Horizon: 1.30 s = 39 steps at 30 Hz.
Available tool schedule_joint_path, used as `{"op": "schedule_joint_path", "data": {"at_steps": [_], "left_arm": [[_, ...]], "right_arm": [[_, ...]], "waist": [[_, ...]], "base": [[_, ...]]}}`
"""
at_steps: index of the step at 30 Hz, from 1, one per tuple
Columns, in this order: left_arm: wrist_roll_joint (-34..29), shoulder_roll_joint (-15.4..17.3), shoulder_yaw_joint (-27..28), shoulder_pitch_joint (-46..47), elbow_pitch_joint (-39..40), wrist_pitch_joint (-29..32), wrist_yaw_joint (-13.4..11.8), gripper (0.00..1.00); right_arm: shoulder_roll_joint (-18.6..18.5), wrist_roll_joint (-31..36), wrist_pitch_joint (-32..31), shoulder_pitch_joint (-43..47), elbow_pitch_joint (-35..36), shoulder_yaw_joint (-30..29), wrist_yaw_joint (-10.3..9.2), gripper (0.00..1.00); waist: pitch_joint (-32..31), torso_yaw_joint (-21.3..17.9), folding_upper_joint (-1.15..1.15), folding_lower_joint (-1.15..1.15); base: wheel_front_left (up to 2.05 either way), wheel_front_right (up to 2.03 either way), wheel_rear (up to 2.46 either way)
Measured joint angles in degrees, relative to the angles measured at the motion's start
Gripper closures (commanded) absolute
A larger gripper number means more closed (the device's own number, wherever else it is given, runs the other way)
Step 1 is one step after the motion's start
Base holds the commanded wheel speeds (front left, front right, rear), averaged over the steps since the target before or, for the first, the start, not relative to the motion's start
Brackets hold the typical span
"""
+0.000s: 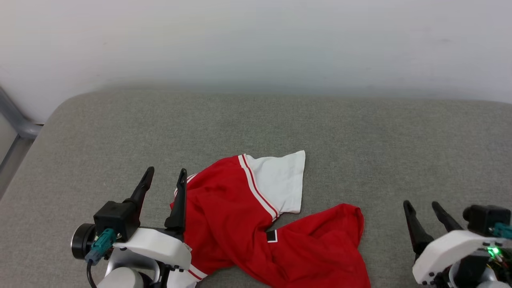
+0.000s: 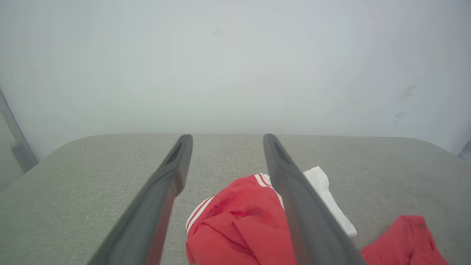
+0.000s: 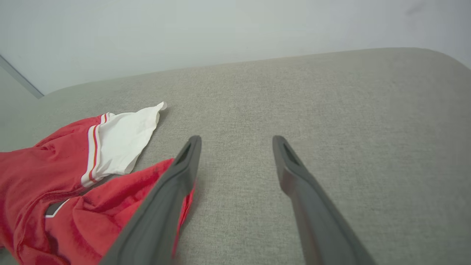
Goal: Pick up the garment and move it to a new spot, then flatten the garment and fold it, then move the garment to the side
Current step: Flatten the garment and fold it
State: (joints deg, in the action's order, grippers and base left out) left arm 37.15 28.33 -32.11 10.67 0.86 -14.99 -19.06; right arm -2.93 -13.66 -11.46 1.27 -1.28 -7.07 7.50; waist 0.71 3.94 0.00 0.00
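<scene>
The garment (image 1: 224, 212) lies crumpled on the padded surface (image 1: 360, 132), close to its near edge and roughly centred from side to side. It is bunched in red folds, with one white sleeve (image 1: 280, 180) spread toward the far edge. A small black patch with a white outline (image 1: 272, 236) shows in a crease; no lettering can be read. The left gripper (image 1: 166, 171) is at the garment's left end. Its jaws stand wide apart and grasp nothing, and the inner finger sits just beside the striped trim. In the left wrist view the red cloth (image 2: 235, 224) lies below and between the fingers, not pinched by them. The right gripper (image 1: 421, 205) is near the near right corner, apart from the red hem. Its jaws are likewise spread and empty over bare fabric. This placement, one gripper on either side of the heap, appears suited to taking opposite ends and drawing the cloth flat; flattening and folding are not yet done. The padded surface is grey woven fabric with rounded far corners, and its texture probably offers enough friction to drag on the cloth. A plain pale wall (image 1: 256, 40) rises behind the far edge. A grey metal rail (image 1: 16, 120) stands beyond the far left corner.
</scene>
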Motion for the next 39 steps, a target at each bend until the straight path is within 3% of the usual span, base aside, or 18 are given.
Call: {"op": "schedule_joint_path", "data": {"at_steps": [6,12,17,25,35,36,37,38,39], "left_arm": [[-5.05,-4.16,3.42,0.18,0.62,0.0,2.97,0.0],[-8.62,-7.95,6.17,1.5,-0.03,-0.02,6.5,0.0],[-10.98,-11.41,8.24,2.37,-0.71,-0.07,9.11,0.0],[-13.67,-15.29,10.31,3.05,-3.1,-0.07,13.81,0.0],[-16.51,-19.69,13.49,3.38,-5.36,-0.07,17.81,0.0],[-16.84,-19.9,13.81,3.31,-5.61,-0.07,18.09,0.0],[-17.06,-20.05,14.11,3.24,-5.86,-0.07,18.44,0.0],[-17.4,-20.26,14.43,3.14,-6.11,-0.07,18.63,0.0],[-17.59,-20.6,14.61,3.06,-6.39,-0.07,18.95,0.0]], "right_arm": [[-0.35,-2.31,-6.87,-11.22,-7.62,3.59,0.0,0.0],[-3.02,-4.28,-18.84,-22.3,-16.47,9.68,0.0,0.0],[-4.25,-4.94,-25.28,-30.6,-23.04,14.26,0.0,0.0],[-4.52,-5.14,-28.98,-40.81,-34.84,19.37,0.01,0.0],[-4.95,-8.53,-32.4,-46.04,-46.53,24.81,-0.03,0.0],[-5.22,-8.77,-32.52,-46.29,-46.89,25.62,-0.03,0.33],[-5.38,-9.15,-32.44,-46.51,-46.93,26.43,-0.07,0.76],[-5.57,-9.83,-32.42,-46.53,-47.09,27.17,-0.1,1.0],[-5.95,-10.2,-32.14,-46.53,-47.08,28.14,-0.1,1.0]], "waist": [[3.05,2.4,0.0,0.0],[6.16,5.92,0.0,0.0],[8.62,8.74,0.0,0.01],[12.01,11.83,0.0,0.01],[14.17,13.9,0.0,0.0],[14.2,13.98,0.0,0.0],[14.18,14.05,0.0,0.0],[14.11,14.09,0.0,0.0],[13.95,14.15,0.0,0.0]], "base": [[0.0,0.0,0.0],[0.0,0.0,0.0],[0.0,0.0,0.0],[0.0,0.0,0.0],[0.0,0.0,0.0],[0.0,0.0,0.0],[0.0,0.0,0.0],[0.0,0.0,0.0],[0.0,0.0,0.0]]}}
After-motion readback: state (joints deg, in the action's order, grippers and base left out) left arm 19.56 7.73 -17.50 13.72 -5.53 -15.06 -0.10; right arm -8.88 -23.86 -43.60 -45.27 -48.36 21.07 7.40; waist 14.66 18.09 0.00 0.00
